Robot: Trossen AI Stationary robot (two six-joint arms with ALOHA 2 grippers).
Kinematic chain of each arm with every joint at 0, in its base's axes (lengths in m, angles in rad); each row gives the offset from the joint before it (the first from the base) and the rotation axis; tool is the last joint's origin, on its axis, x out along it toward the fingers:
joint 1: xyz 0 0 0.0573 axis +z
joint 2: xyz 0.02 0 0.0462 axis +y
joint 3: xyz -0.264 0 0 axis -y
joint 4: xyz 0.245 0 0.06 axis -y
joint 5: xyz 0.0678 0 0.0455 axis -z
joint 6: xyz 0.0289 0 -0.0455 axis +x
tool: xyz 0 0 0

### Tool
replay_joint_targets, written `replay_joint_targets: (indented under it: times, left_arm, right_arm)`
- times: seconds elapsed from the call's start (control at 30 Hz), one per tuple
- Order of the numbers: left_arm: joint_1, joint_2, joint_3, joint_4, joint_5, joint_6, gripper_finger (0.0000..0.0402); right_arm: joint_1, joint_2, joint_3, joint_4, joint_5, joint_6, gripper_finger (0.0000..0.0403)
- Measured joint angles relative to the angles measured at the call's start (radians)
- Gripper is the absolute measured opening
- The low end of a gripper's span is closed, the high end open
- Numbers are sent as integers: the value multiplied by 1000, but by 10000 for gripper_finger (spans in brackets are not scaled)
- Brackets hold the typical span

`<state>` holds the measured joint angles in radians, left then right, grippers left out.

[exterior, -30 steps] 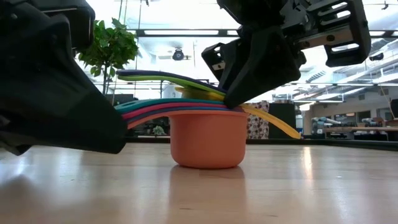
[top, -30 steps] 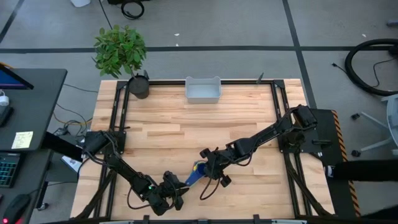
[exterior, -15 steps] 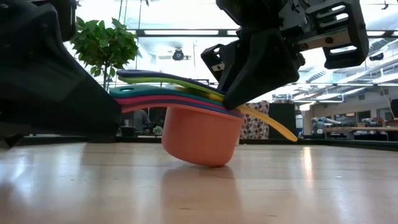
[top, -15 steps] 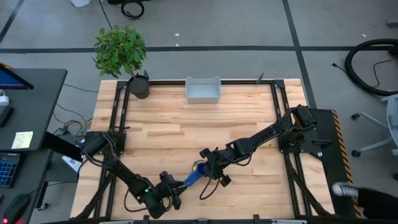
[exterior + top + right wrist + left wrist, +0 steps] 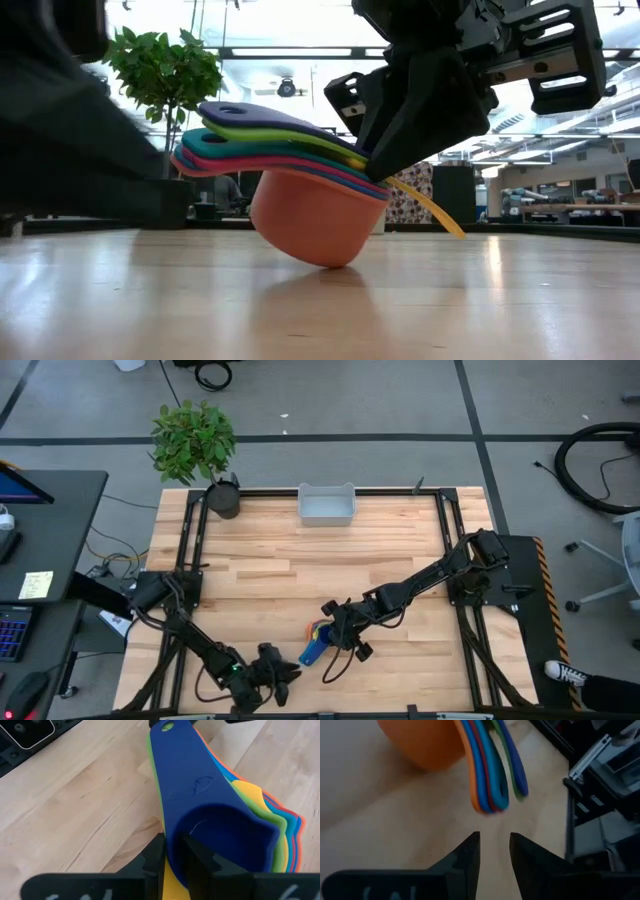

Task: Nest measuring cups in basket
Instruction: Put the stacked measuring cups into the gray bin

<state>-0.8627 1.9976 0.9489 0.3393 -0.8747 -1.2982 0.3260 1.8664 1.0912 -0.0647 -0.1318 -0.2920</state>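
- The measuring cups point(image 5: 310, 205) are shown already nested into one stack, the orange cup outermost. The stack is now tipped, resting on one lower edge against the counter point(image 5: 320, 310), where a second earlier it stood flat.
- The right gripper point(image 5: 335, 632) is closed on the rim of the stack, one finger inside the blue top cup point(image 5: 220, 835), so the stack is held directly between its fingers.
- The left gripper point(image 5: 494, 851) is seen with its fingers slightly parted and empty; the fanned handles point(image 5: 492, 775) lie just ahead of it, untouched. It has drawn back from the stack over the last second, towards the near edge of the counter.
- The basket point(image 5: 326, 506) stands well beyond both grippers, at the far edge of the counter, with no cup visible inside.
- A potted plant point(image 5: 200, 445) stands beside the basket.
- Judgement: despite the tilt, lifting has not begun; nesting appears done, while carrying to the basket remains.
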Motion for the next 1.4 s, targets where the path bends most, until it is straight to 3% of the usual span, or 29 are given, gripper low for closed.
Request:
replay_joint_targets:
  times: [0.17, 0.4, 0.5, 0.7, 0.97, 1.2, 1.4]
  left_arm:
    - [-30, 0, 0, 0, 6, -125, 110]
    - [-59, 0, 0, 1, -208, -329, 110]
    - [-51, 0, 0, 2, -221, -372, 110]
    - [-16, 0, 0, 39, -80, -361, 110]
    - [14, 0, 0, 185, 108, -155, 113]
    - [33, 0, 0, 190, 303, -154, 151]
    - [62, 0, 0, 221, 374, -96, 166]
  right_arm:
    - [0, 0, 0, 1, 1, 0, 59]
    - [-2, 0, 0, 2, 0, 0, 57]
    - [-2, 0, 0, 2, 0, 0, 57]
    - [-2, 0, 0, 3, 0, 1, 57]
    - [-3, -1, 0, 3, 0, 1, 57]
    - [-19, -1, 1, 5, 0, 1, 57]
    - [-25, -1, 1, 5, 0, 1, 57]
